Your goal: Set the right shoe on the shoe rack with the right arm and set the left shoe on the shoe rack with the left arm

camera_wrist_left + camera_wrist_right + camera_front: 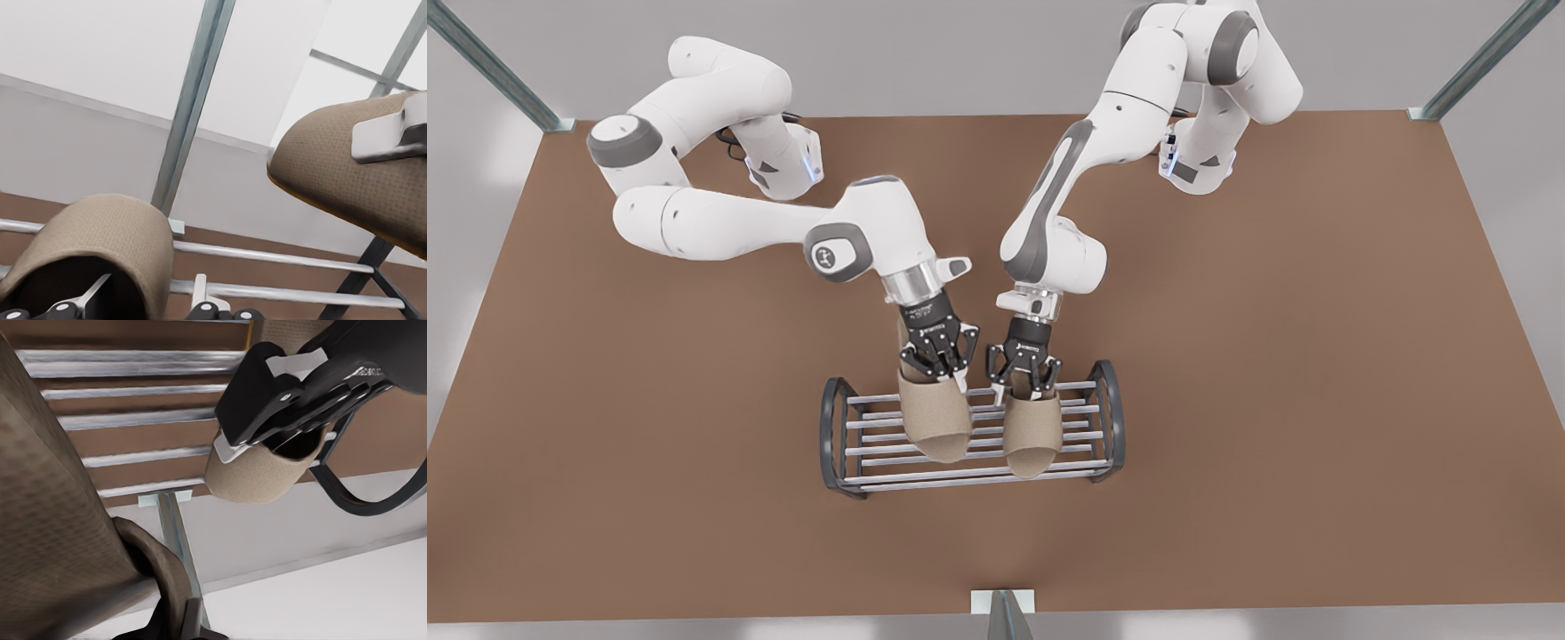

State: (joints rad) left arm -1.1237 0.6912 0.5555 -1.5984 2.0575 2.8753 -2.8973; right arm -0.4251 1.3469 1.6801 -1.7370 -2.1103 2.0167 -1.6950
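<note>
The dark shoe rack (pixel 833 427) with silver bars (pixel 267 255) (pixel 133 420) stands mid-table. Two tan closed-toe slippers are over it, toes toward the near edge. My left gripper (pixel 1027 378) (pixel 150 288) (pixel 267 420), on the front view's right, is open around the edge of the left shoe (pixel 1033 436) (pixel 113 233) (pixel 253 477), which sits low at the bars. My right gripper (pixel 940 360), on the front view's left, is shut on the right shoe (pixel 935 418) (pixel 333 167) (pixel 47 520), held tilted a little above the rack. One of its fingers (pixel 387 137) presses the upper.
The brown table (pixel 1316 356) stretches wide on both sides of the rack. A metal frame post (pixel 1005 613) (pixel 193 100) stands at the near edge, straight ahead of the rack. The two grippers hang close together, a small gap between them.
</note>
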